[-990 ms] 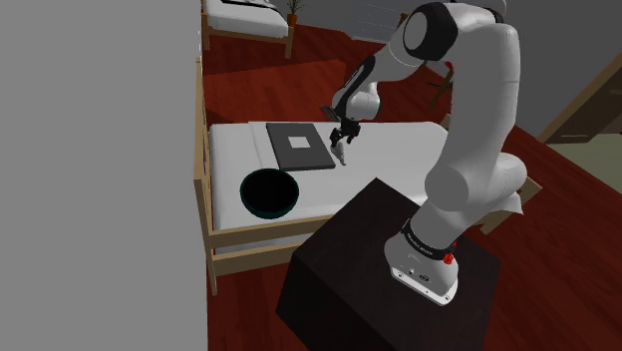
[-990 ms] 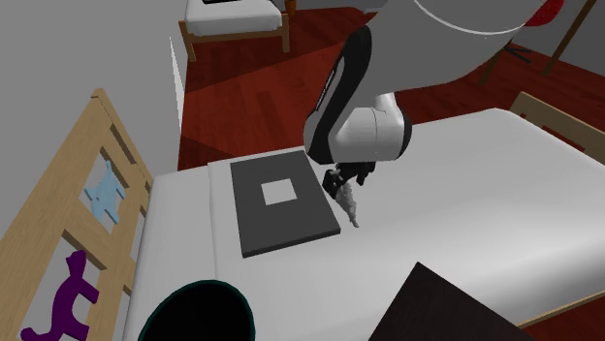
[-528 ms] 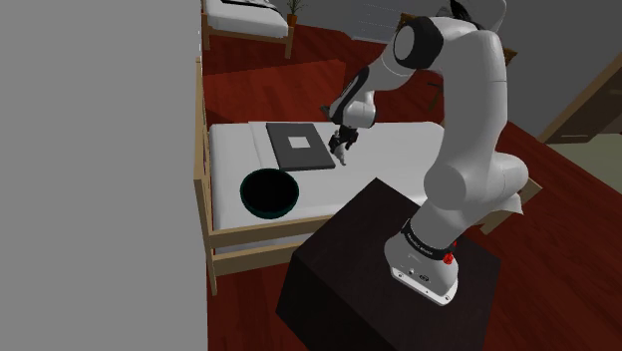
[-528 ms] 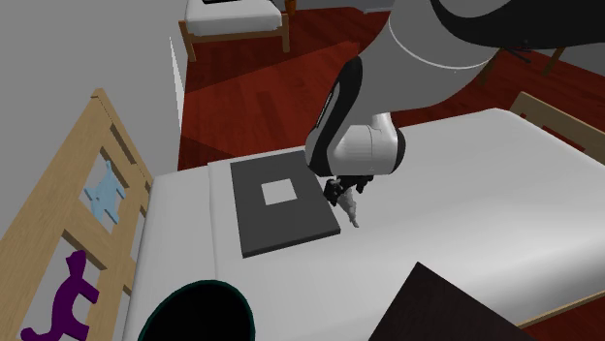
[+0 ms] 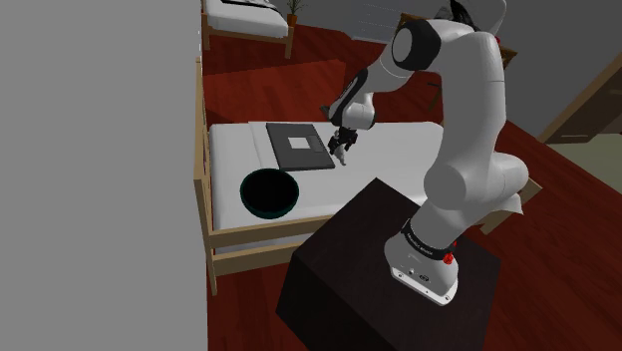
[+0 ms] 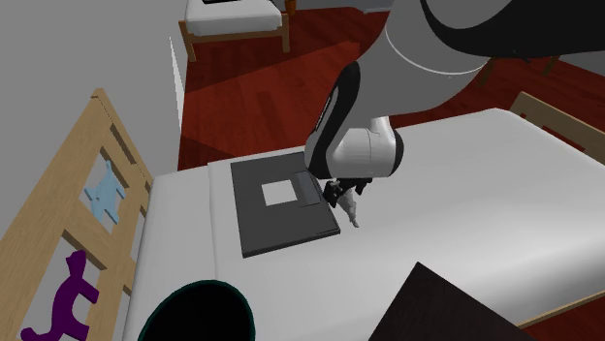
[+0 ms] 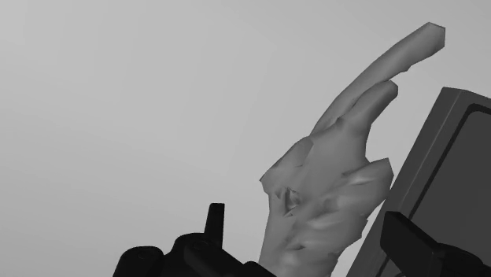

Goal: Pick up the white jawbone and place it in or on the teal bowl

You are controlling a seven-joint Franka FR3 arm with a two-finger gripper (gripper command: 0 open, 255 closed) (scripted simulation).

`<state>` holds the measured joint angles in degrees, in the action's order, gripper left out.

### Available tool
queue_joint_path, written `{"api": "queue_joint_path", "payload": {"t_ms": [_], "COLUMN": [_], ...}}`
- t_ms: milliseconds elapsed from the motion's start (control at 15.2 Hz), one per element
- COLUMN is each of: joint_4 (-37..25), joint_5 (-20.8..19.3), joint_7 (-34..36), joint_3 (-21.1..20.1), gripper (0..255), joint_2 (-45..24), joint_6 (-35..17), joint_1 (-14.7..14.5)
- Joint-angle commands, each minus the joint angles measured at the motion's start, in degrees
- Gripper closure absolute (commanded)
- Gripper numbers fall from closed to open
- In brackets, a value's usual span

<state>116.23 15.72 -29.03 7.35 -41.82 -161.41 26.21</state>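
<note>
Arm point(image 5: 468, 100) bends down to the bed point(image 5: 399, 152), gripper point(image 7: 315, 227) spread astride the jawbone point(image 7: 334, 177); dark slab point(image 6: 281, 218) just beside, bowl point(image 5: 270, 192) well apart.

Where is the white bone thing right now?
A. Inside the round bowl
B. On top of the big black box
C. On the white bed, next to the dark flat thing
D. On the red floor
C. The jawbone lies on the white bed right beside the dark flat board, with the gripper just over it. The teal bowl sits well apart from it.
</note>
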Motion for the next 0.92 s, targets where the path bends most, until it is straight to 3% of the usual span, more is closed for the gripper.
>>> {"api": "queue_joint_path", "payload": {"t_ms": [0, 594, 858], "joint_4": [0.00, 0.01, 1.28], "joint_5": [0.00, 0.00, -0.54], "joint_7": [0.00, -0.01, 0.45], "joint_3": [-0.02, -0.02, 0.86], "gripper": [255, 255, 255], "joint_2": [-0.02, -0.02, 2.97], "joint_6": [0.00, 0.00, 1.77], "joint_1": [-0.01, 0.00, -0.71]}}
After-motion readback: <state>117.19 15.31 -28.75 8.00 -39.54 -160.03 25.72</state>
